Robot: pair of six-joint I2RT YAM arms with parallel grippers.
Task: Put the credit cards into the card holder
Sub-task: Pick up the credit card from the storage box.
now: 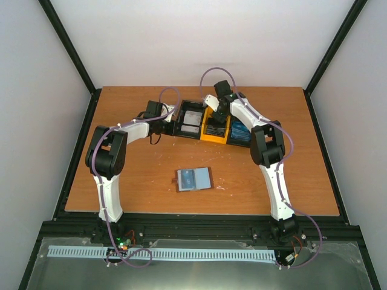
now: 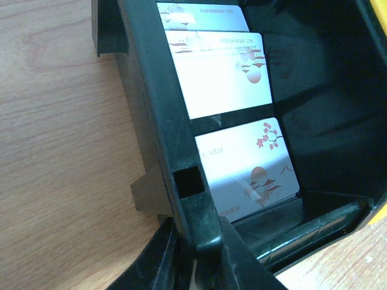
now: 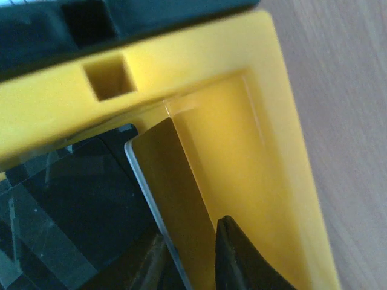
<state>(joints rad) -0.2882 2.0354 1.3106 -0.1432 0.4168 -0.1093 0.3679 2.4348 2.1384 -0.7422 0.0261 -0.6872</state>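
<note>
The brown card holder [image 1: 193, 179] lies open on the table, pale blue pockets up. The black-and-yellow tray [image 1: 214, 140] holds whitish cards [image 1: 192, 121], dark cards [image 1: 216, 128] and blue cards [image 1: 240, 131]. My left gripper [image 1: 171, 118] straddles the tray's left black wall [image 2: 151, 109], one finger on each side, shut on it [image 2: 196, 249]; whitish cards [image 2: 248, 175] lie just inside. My right gripper [image 1: 219, 113] is down in the yellow compartment [image 3: 242, 121]. Its jaws [image 3: 187, 257] are still part open around a dark card [image 3: 163, 181] tipped up on its edge above the other dark cards [image 3: 72, 199].
The tray stands at the back middle of the wooden table [image 1: 133, 181]. Both arms reach to it from either side. The card holder lies apart from both grippers, nearer the front. Black frame rails border the table.
</note>
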